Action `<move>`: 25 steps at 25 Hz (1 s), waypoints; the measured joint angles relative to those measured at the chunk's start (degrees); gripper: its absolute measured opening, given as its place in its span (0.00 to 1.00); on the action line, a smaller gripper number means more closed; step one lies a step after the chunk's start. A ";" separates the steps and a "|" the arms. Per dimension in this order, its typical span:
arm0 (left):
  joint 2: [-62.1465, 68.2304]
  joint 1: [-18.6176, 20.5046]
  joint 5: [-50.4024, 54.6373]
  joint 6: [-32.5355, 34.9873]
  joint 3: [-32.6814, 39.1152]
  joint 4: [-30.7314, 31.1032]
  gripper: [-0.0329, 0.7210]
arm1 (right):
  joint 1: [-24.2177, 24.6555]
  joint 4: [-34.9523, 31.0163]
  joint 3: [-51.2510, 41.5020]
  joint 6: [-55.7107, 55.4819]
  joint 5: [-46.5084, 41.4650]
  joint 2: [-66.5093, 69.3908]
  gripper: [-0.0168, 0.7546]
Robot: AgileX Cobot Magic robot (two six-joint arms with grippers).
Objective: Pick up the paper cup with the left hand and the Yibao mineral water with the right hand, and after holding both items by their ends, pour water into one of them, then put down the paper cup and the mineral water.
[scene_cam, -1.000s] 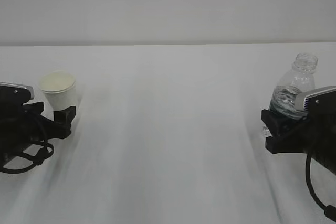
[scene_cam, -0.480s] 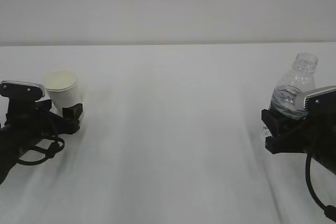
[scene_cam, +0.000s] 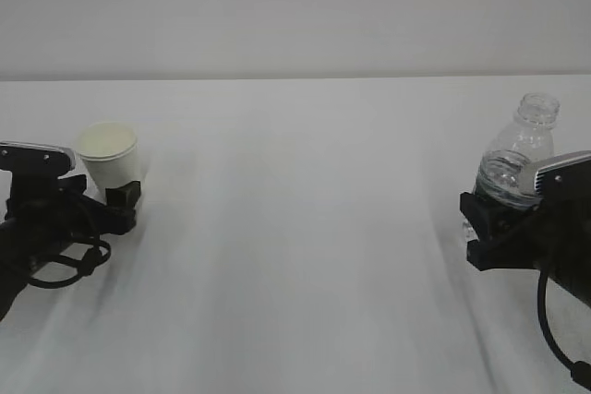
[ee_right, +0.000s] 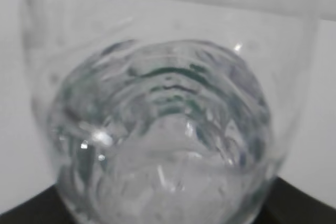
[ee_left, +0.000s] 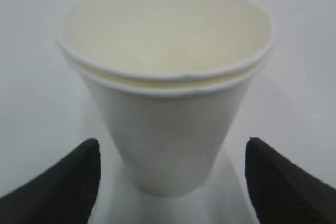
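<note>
Two grips: wide black fingers point(ee_left: 63, 182) flank tapered paper cup point(ee_left: 167, 93); right hand point(scene_cam: 489, 223) clamps ribbed bottle point(scene_cam: 517, 159).

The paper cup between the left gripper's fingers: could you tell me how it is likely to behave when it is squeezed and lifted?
The paper cup looks thin-walled and empty, so it is probably very light and may buckle under a hard squeeze. Its taper toward the base suggests it could slip downward between the fingers. Being narrow-footed and wide-rimmed, it would likely tip if nudged.
</note>
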State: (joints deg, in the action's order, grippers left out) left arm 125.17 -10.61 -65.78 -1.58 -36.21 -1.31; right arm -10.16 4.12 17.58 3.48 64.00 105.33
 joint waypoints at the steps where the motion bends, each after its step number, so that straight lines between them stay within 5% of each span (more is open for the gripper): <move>1: 0.00 0.14 0.00 0.00 -0.29 0.00 0.87 | 0.00 0.00 0.00 0.00 0.00 0.00 0.56; 25: 2.24 0.36 0.00 -0.10 -6.58 1.31 0.87 | 0.00 0.00 0.00 0.00 0.00 0.00 0.56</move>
State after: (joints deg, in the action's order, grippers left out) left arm 127.41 -10.25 -65.78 -1.68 -42.79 0.00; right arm -10.16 4.12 17.58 3.48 64.00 105.33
